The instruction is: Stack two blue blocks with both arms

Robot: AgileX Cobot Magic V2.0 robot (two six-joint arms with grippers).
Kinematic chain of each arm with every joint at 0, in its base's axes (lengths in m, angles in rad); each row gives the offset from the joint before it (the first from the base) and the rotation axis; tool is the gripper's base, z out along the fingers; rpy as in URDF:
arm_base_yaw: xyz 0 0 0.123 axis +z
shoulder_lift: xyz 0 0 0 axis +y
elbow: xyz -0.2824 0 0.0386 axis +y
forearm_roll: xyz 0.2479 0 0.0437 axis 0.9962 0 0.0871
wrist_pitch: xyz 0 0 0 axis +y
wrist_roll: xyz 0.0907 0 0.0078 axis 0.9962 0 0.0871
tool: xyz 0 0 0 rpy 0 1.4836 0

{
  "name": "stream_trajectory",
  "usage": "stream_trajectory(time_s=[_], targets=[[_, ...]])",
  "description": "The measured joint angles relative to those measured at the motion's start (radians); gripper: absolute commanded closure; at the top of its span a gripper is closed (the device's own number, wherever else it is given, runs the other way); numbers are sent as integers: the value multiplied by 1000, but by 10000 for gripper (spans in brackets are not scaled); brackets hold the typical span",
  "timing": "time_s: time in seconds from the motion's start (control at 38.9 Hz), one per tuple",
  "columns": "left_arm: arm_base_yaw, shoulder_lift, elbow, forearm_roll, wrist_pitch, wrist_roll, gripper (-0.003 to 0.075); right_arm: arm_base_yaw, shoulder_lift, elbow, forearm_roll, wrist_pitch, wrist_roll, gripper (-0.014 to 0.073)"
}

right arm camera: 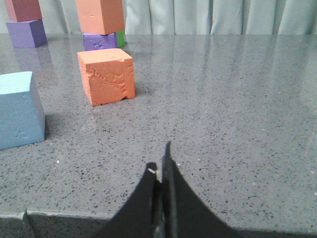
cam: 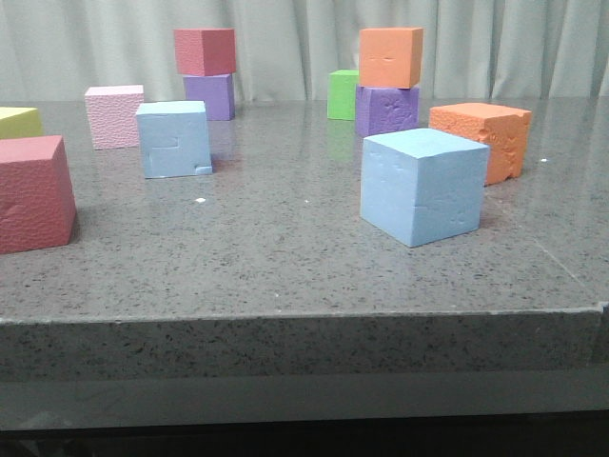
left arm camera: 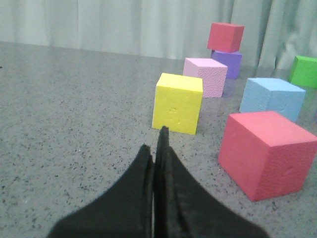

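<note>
Two blue blocks (cam: 174, 139) (cam: 422, 186) sit well apart on the table (cam: 285, 248), unstacked; left gripper (left arm camera: 157, 148) and right gripper (right arm camera: 161, 166) are closed, empty, awaiting pickup.

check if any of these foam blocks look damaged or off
The lone orange block at right has a ragged, crumbled face and a broken lower corner. The left blue block shows a cut groove and a chipped bottom corner. Nothing looks tipped or spilled.

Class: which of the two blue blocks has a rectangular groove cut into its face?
The farther blue block, beside the pink cube; the nearer blue block shows only small dents.
</note>
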Motion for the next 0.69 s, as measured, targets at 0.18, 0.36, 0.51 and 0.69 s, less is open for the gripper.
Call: stream_trajectory(time_s=[0.18, 0.36, 0.51, 0.69], targets=[[0, 0, 0, -19, -104, 0, 741, 0, 0, 0, 0, -12, 0, 662], [0, 0, 0, -20, -240, 0, 741, 0, 0, 2, 0, -119, 0, 662], [0, 0, 0, -20, -339, 0, 741, 0, 0, -18, 0, -171, 4, 662], [0, 0, -32, -20, -344, -2, 741, 0, 0, -152, 0, -121, 4, 662]])
